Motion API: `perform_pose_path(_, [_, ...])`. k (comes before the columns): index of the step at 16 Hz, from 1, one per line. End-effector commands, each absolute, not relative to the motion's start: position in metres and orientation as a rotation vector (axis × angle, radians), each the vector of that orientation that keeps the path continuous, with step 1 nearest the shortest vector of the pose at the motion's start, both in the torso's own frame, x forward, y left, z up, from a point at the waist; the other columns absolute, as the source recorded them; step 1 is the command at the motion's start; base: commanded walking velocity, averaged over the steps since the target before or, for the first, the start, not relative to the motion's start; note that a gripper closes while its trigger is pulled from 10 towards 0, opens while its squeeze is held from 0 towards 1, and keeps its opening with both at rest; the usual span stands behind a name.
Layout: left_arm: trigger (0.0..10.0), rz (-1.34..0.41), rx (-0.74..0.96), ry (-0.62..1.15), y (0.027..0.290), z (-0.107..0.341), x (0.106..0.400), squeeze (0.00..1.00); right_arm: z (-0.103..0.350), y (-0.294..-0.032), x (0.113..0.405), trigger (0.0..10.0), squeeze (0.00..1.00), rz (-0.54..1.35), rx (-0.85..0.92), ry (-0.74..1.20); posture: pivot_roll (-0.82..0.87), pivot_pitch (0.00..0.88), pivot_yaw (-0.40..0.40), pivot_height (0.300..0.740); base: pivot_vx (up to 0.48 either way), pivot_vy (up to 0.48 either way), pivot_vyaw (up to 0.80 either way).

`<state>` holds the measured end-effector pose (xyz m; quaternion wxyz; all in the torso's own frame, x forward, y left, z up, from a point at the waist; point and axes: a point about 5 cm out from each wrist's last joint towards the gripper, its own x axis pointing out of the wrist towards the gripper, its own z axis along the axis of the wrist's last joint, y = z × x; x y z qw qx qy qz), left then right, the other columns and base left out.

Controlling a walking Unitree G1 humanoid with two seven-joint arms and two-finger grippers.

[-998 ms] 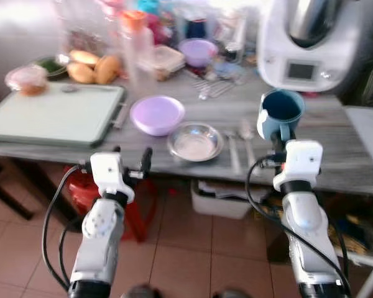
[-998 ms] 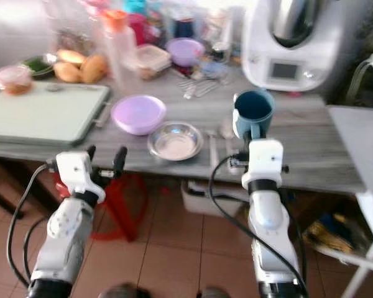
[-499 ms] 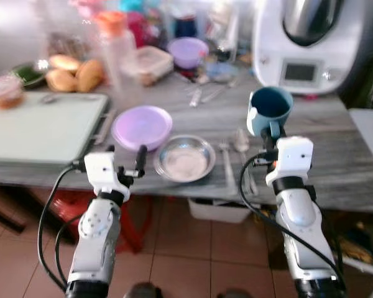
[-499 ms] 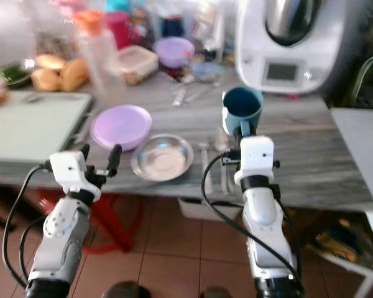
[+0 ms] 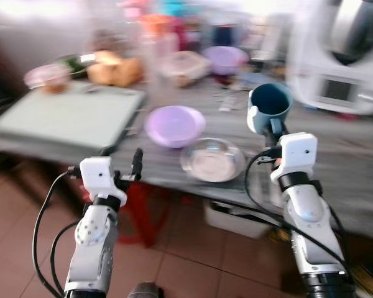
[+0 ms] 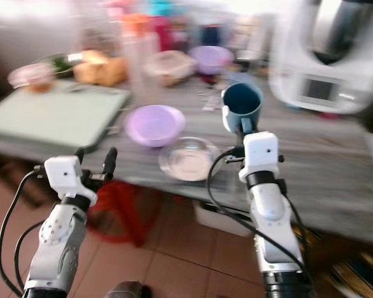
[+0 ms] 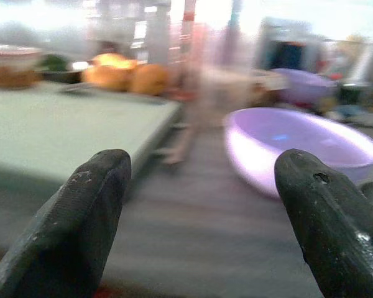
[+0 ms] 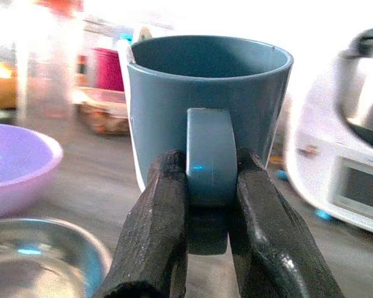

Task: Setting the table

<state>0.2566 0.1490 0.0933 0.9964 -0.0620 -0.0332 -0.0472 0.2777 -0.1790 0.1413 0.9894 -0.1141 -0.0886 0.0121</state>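
Observation:
My right gripper [image 8: 206, 205] is shut on the handle of a blue mug [image 5: 270, 107], which it holds upright above the grey wooden table [image 5: 336, 161]. Just left of the mug on the table sit a steel bowl [image 5: 212, 159] and a lilac bowl [image 5: 174, 125]. The left gripper [image 5: 120, 159] is open and holds nothing; it hovers at the table's front edge, in front of the lilac bowl [image 7: 298, 143] and beside a pale green cutting board [image 5: 68, 115].
A white kitchen machine [image 5: 342, 56] stands at the back right. Mangoes [image 5: 115, 68], a small lilac bowl [image 5: 225, 57], containers and bottles crowd the back of the table. A red stool [image 5: 143, 205] and tiled floor lie under the table. The head views are blurred.
The camera has swung left, so the whole scene has shifted right in the picture. The mug stays in my right gripper and the left gripper stays open.

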Motion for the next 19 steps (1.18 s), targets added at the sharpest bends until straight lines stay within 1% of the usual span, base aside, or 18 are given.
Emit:
perform_pose_path(1, [10.0, -0.095, -0.116, -0.073, 0.148, 0.097, 0.256, 0.0, 0.144, -0.187, 0.281, 10.0, 0.0, -0.025, -0.216, -0.183, 0.01, 0.0, 0.02, 0.74, 0.0, 0.0, 0.0])
perform_pose_path(3, [10.0, -0.101, -0.113, -0.072, 0.149, 0.098, 0.254, 0.0, 0.144, -0.194, 0.284, 10.0, 0.0, -0.081, -0.201, -0.172, 0.01, 0.0, 0.021, 0.74, 0.0, 0.0, 0.0])
perform_pose_path(5, [10.0, -0.11, -0.11, -0.071, 0.15, 0.1, 0.252, 0.0, 0.144, -0.201, 0.291, 10.0, 0.0, -0.094, -0.184, -0.153, 0.02, 0.0, 0.026, 0.74, 0.0, 0.0, 0.0])
perform_pose_path(10, [10.0, -0.119, -0.09, -0.051, 0.156, 0.103, 0.243, 0.0, 0.149, -0.197, 0.318, 10.0, 0.0, 0.012, -0.19, -0.133, 0.05, 0.0, 0.043, 0.74, 0.0, 0.0, 0.0])
perform_pose_path(11, [10.0, -0.118, -0.087, -0.05, 0.159, 0.104, 0.241, 0.0, 0.149, -0.195, 0.319, 10.0, 0.0, 0.021, -0.186, -0.137, 0.05, 0.0, 0.047, 0.74, 0.0, 0.0, 0.0])
perform_pose_path(14, [10.0, -0.129, -0.063, -0.031, 0.164, 0.107, 0.233, 0.0, 0.147, -0.19, 0.331, 10.0, 0.0, 0.065, -0.172, -0.112, 0.09, 0.032, 0.056, 0.74, 0.0, 0.0, 0.0])
perform_pose_path(19, [10.0, -0.141, -0.033, 0.002, 0.174, 0.112, 0.22, 0.0, 0.147, -0.196, 0.34, 10.0, 0.0, 0.068, -0.147, -0.099, 0.12, 0.082, 0.075, 0.74, 0.0, 0.0, 0.0])
